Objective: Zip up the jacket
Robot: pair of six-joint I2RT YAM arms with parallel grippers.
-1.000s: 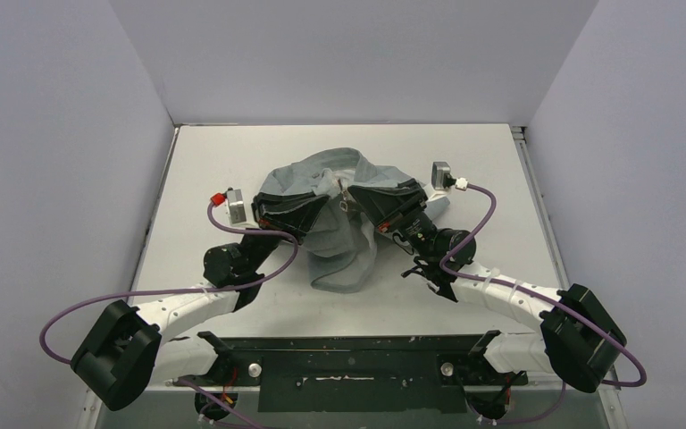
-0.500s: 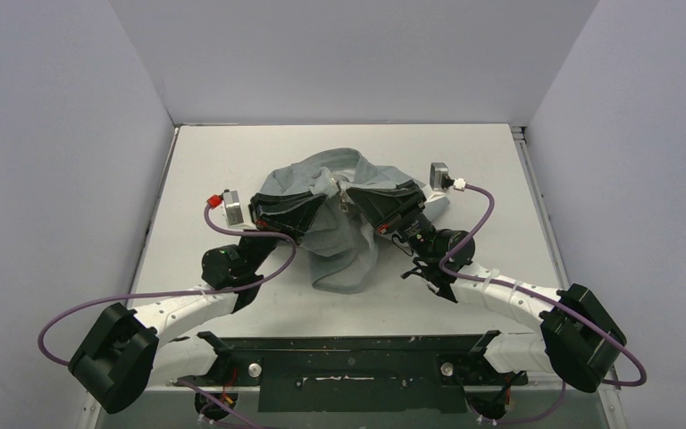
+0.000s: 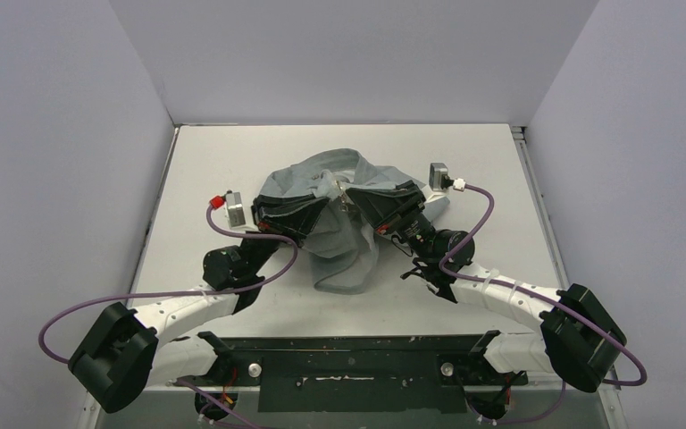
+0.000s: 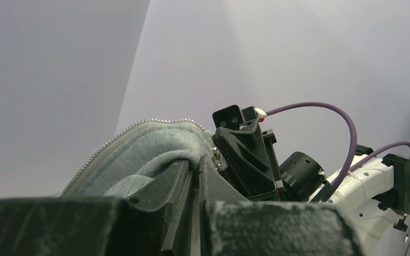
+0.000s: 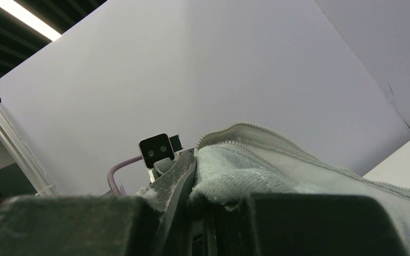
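The grey jacket (image 3: 339,234) lies bunched mid-table, its upper part lifted between the two arms. My left gripper (image 3: 323,198) is shut on a fold of the jacket (image 4: 149,154) just beside the zipper teeth (image 4: 115,137). My right gripper (image 3: 351,194) faces it from the right, fingertip to fingertip, shut on the jacket's other edge (image 5: 256,165). In the left wrist view my left gripper (image 4: 198,162) pinches cloth, and a small metal zipper part (image 4: 217,159) shows against the right gripper's black fingers (image 4: 245,160). In the right wrist view my right gripper (image 5: 197,165) clamps thick fabric under a toothed edge (image 5: 267,133).
The white table (image 3: 232,152) is walled by pale panels on the left, back and right. A black bar (image 3: 348,353) with both arm bases runs along the near edge. Purple cables (image 3: 478,219) loop off each wrist.
The left wrist has wobbled slightly left and back again. Both grips and the jacket stand as before.
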